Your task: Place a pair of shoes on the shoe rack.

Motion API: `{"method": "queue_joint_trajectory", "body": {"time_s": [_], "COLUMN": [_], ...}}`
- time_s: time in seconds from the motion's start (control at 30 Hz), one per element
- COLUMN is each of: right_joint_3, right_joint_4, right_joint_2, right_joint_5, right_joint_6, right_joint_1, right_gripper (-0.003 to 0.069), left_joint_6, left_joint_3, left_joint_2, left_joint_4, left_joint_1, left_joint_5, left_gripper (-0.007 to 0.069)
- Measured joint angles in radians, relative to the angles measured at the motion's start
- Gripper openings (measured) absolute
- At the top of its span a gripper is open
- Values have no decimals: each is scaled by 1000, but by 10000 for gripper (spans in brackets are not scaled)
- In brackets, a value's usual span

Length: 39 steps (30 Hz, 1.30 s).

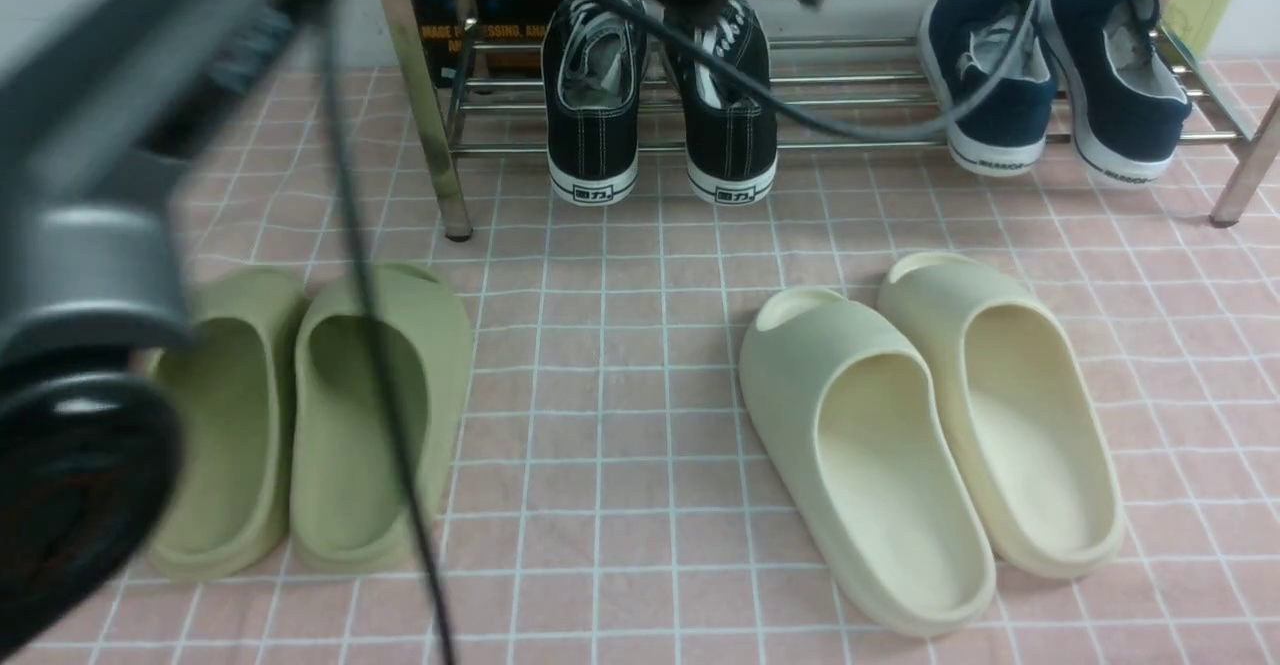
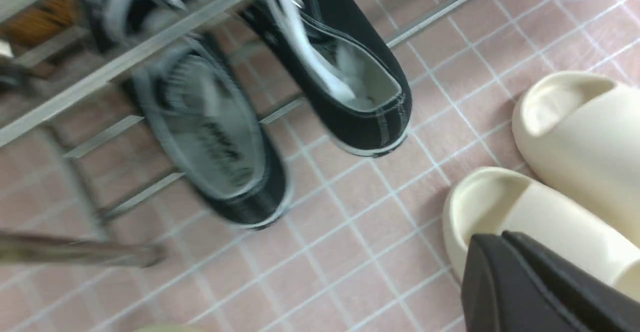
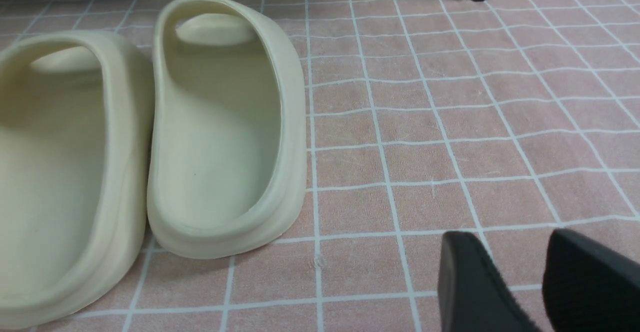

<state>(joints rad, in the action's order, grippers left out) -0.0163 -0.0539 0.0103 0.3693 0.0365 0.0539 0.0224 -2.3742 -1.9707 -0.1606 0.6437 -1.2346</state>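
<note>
Sneakers: both black canvas sneakers [image 1: 592, 135] sit side by side on lower rods of shoe rack [image 1: 425, 115]. Long axes run front to back, heels toward your robot. Left gripper [image 2: 495, 252] pressed together, holding nothing, near heels; your left arm is nearer. Right gripper [image 3: 515, 252] spread apart, empty, low beside cream foam slides [image 3: 225, 122], well apart from rack. Placement looks done; you likely just pull left arm straight back.

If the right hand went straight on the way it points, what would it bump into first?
Probably just the pink checked floor mat; the right hand points at bare squares, clear of the cream slide. Depth is hard to judge.
</note>
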Motion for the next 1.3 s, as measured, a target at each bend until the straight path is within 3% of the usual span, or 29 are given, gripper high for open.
{"method": "queue_joint_trajectory", "body": {"time_s": [0.27,0.4,0.5,0.67,0.7,0.73,0.8,0.87,0.9,1.1,1.3], "right_joint_3": [0,0,0,0,0,0,0,0,0,0,0], "right_joint_4": [0,0,0,0,0,0,0,0,0,0,0], "right_joint_2": [0,0,0,0,0,0,0,0,0,0,0], "right_joint_5": [0,0,0,0,0,0,0,0,0,0,0], "right_joint_6": [0,0,0,0,0,0,0,0,0,0,0], "right_joint_1": [0,0,0,0,0,0,0,0,0,0,0], "right_gripper": [239,239,239,239,239,239,239,239,239,239,239], "left_joint_6": [-6,-5,26,68,70,91,116,126,135,143,145], "left_joint_3": [65,191,407,982,982,1224,1446,1526,1687,1982,2080], "left_joint_2": [329,508,683,1023,1023,1141,1232,1258,1301,1334,1334], "left_joint_4": [-58,-65,-66,-69,-69,-73,-84,-90,-105,-94,-85], "left_joint_1": [0,0,0,0,0,0,0,0,0,0,0], "left_joint_5": [0,0,18,438,438,639,821,885,1008,1206,1225], "left_gripper": [20,22,22,23,23,23,23,23,23,23,23]}}
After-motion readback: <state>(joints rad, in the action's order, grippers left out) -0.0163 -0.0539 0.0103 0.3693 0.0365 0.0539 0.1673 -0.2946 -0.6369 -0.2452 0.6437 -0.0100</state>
